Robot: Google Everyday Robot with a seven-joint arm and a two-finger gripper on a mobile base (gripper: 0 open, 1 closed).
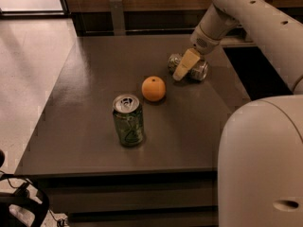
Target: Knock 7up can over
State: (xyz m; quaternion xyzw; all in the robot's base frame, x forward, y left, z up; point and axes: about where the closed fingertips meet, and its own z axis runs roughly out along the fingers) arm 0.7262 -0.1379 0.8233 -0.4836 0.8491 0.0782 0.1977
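Observation:
The 7up can [200, 70], pale and silver, lies on its side at the far right of the dark table [94, 79]. My gripper [183, 66] hangs from the white arm directly over and in front of the can, touching or nearly touching it and hiding its middle. Only the can's two ends show on either side of the gripper.
A darker green swirl-patterned can [128, 120] stands upright near the table's front. An orange [153, 89] sits between it and the 7up can. The robot's white body [260, 164] fills the lower right. The table's back edge lies close behind the 7up can.

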